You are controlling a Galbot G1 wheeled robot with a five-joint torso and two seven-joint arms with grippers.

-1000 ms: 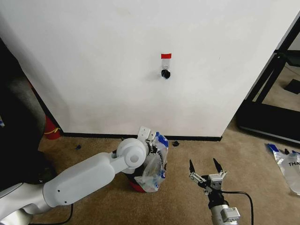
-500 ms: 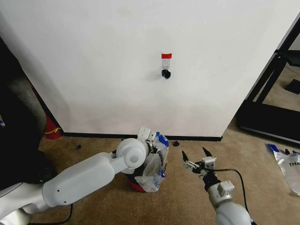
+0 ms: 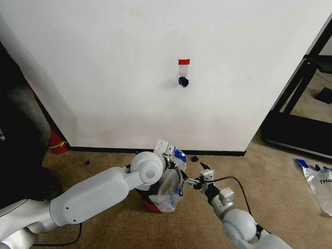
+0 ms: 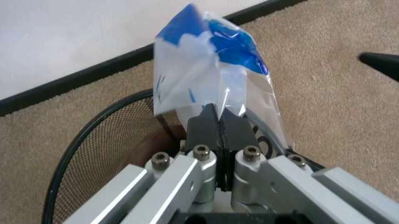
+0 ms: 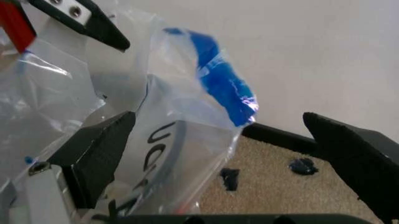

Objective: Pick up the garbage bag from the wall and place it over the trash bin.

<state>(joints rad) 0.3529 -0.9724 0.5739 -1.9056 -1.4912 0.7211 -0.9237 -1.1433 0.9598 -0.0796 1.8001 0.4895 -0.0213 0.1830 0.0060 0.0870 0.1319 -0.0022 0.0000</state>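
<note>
Beige carpet (image 3: 290,207) runs up to the wall (image 3: 104,78). Against its baseboard stands the trash bin (image 4: 93,154), with the garbage bag (image 3: 171,184) draped over its rim. Above the bin, the left gripper (image 4: 219,122) pinches the bag's blue handle. Beside the bin, the right gripper (image 3: 198,175) gapes wide at the bag's edge.

We've got the trash bin (image 3: 150,203) on the carpet just in front of the wall (image 3: 129,78), and everything hangs off that. The garbage bag (image 3: 171,184) is draped over the bin's right side. Our left gripper (image 3: 168,155) sits right above the bin, pinching the bag's top; our right gripper (image 3: 196,175) is just right of it. The hook (image 3: 182,81) is up on the wall, well above the bin.
</note>
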